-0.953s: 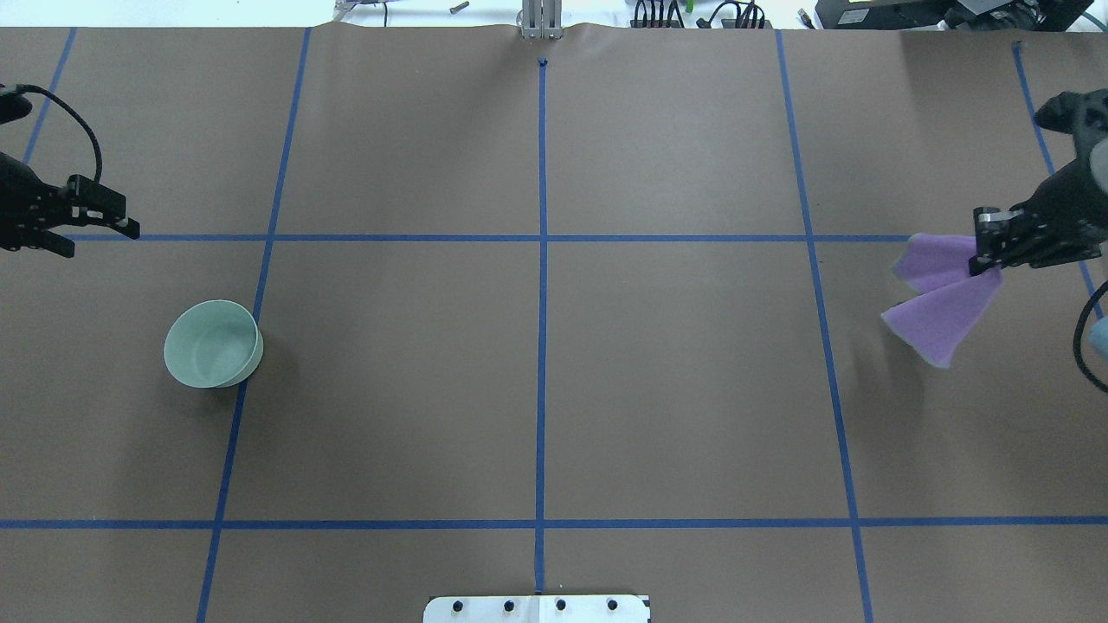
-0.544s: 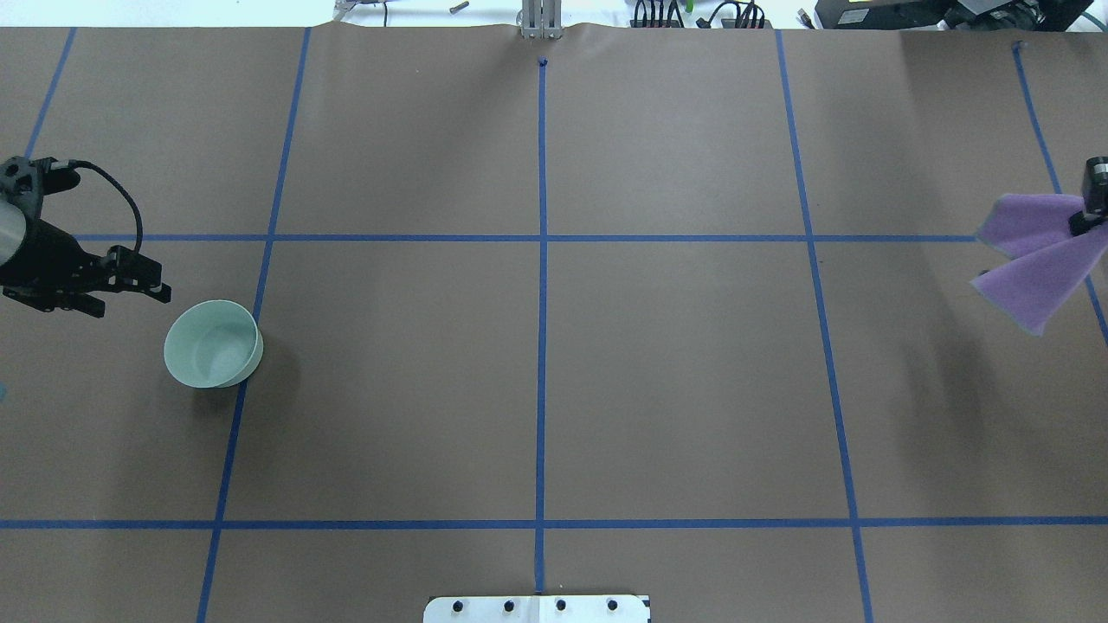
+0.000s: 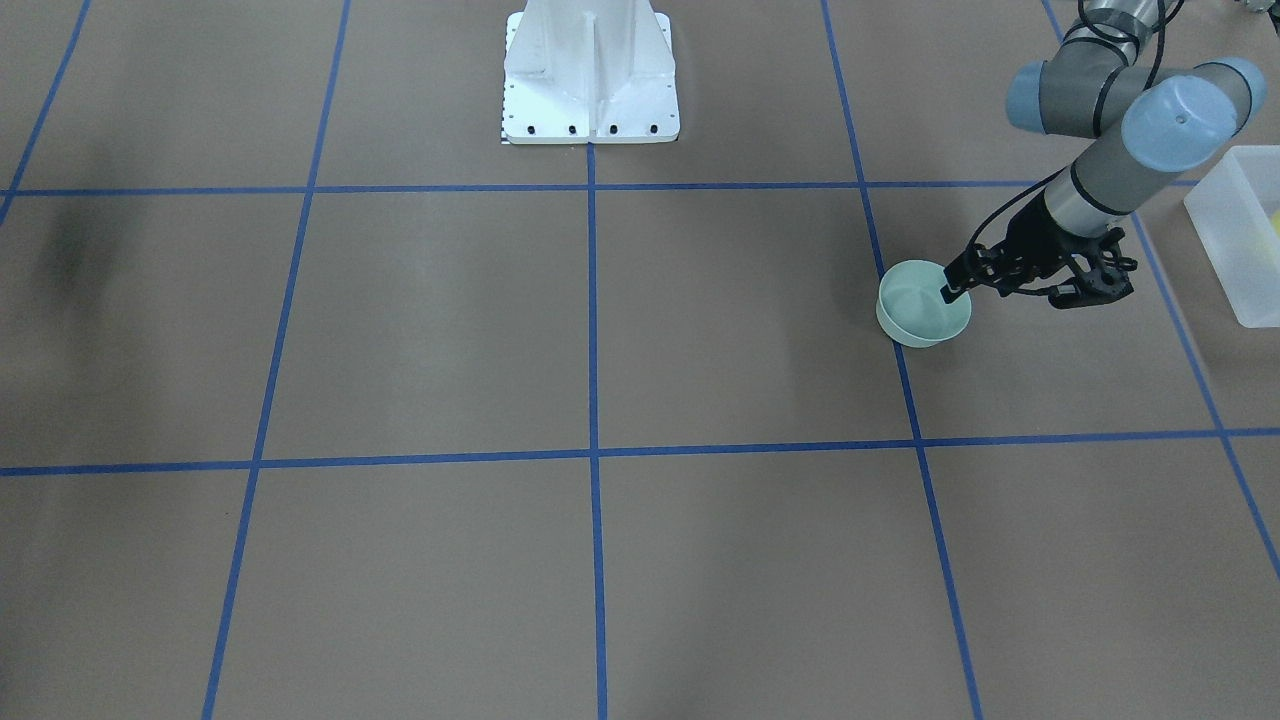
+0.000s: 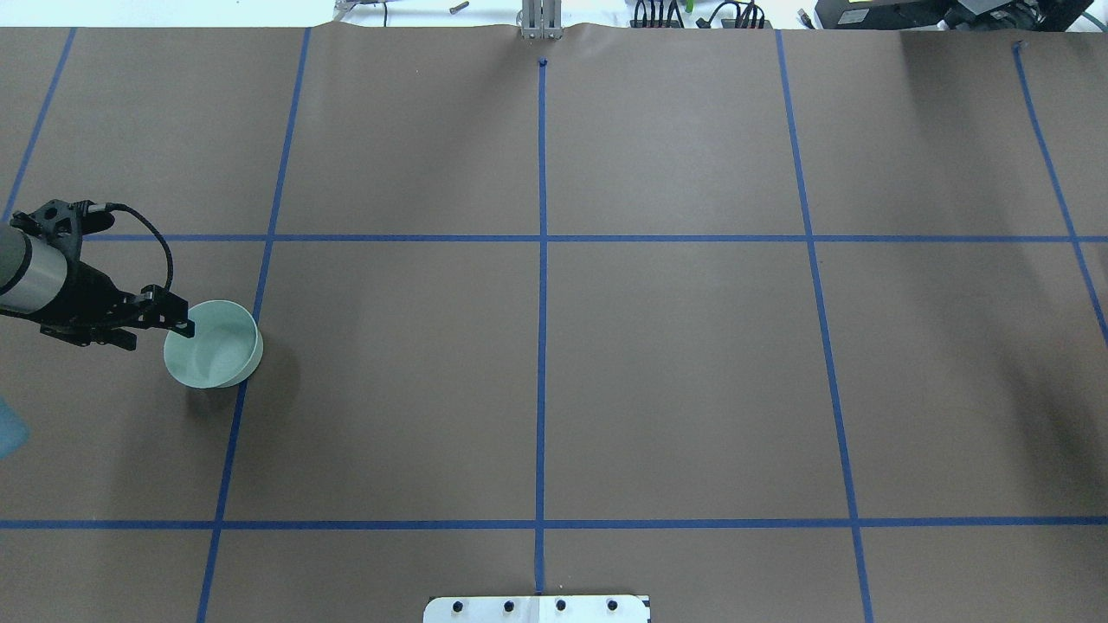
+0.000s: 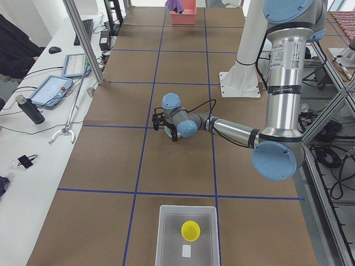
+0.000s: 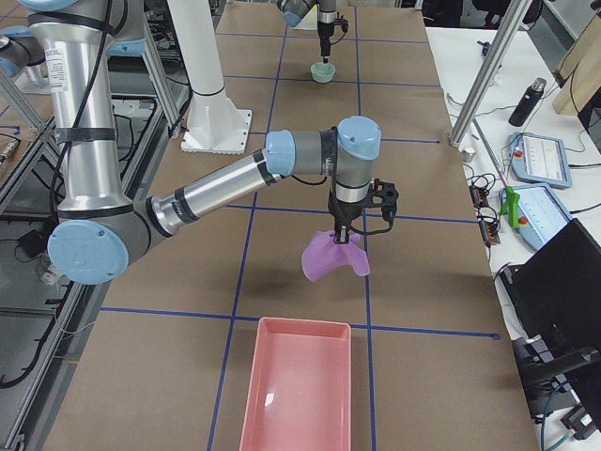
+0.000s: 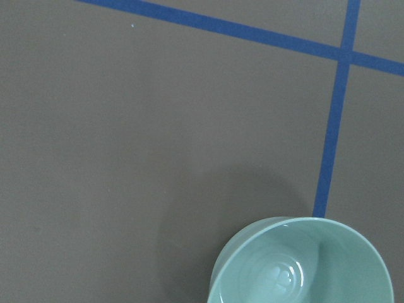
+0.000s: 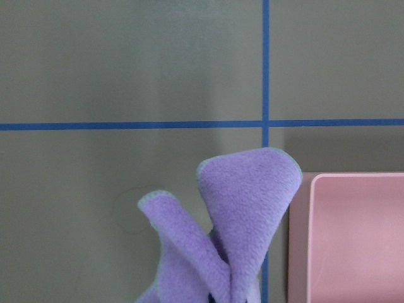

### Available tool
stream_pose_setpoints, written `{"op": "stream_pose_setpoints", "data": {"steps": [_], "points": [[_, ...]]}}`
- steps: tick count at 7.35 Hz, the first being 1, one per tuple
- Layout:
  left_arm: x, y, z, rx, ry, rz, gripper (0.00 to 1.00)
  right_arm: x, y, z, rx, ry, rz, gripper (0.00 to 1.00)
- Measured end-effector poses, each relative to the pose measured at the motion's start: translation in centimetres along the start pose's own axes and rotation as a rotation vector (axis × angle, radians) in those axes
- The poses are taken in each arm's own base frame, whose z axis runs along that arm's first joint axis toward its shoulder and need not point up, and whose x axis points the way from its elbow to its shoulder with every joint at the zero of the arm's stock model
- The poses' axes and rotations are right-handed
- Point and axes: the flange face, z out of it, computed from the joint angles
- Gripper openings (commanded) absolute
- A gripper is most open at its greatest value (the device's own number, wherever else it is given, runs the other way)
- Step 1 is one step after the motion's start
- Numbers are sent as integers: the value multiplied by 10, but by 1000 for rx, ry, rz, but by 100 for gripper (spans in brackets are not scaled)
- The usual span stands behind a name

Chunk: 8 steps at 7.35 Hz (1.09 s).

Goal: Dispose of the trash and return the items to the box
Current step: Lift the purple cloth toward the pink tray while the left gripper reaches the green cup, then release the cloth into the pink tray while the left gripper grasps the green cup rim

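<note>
The mint-green bowl (image 4: 216, 346) stands upright on the brown table, also in the front view (image 3: 915, 312) and at the bottom of the left wrist view (image 7: 303, 268). My left gripper (image 4: 169, 330) is open at the bowl's left rim, one finger over the rim (image 3: 950, 290). The yellow cup (image 5: 191, 230) sits inside the translucent box (image 5: 166, 244) at the table's left end; the box's edge shows in the front view (image 3: 1235, 240). The purple cloth (image 6: 333, 256) hangs under my right gripper (image 6: 352, 224); it is shut on the cloth. The cloth (image 8: 246, 202) hangs beside a pink tray.
A pink tray (image 6: 296, 385) lies at the table's right end, just past the hanging cloth, also in the right wrist view (image 8: 353, 233). The white robot base (image 3: 590, 75) stands mid-table at the near edge. Operators' tablets and a bottle sit on the side desk (image 5: 52, 88).
My left gripper moved down and right, from beside the bowl to its left rim. My right arm carried the purple cloth out of the overhead view to the right.
</note>
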Motion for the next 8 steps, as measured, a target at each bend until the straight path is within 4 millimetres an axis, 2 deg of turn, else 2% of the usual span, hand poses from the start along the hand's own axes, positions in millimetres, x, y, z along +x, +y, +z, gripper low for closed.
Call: {"op": "stream_pose_setpoints", "data": {"steps": [2,3,4,5,7,8], "points": [[2,-3,6,9,-10,0,43,58,-2,8,-26,40,-67,0],[3,-6,10,11,-13,-1,26,84,1,8,-34,65,-84,0],[4,-8,12,12,-14,-5,16,111,8,10,-44,81,-90,0],[6,-9,13,16,-14,-16,12,136,14,13,-58,85,-92,0],[9,-9,15,29,-16,-40,12,174,25,23,-74,89,-88,0],[9,-9,17,31,-18,-47,5,189,31,30,-72,93,-81,0]]}}
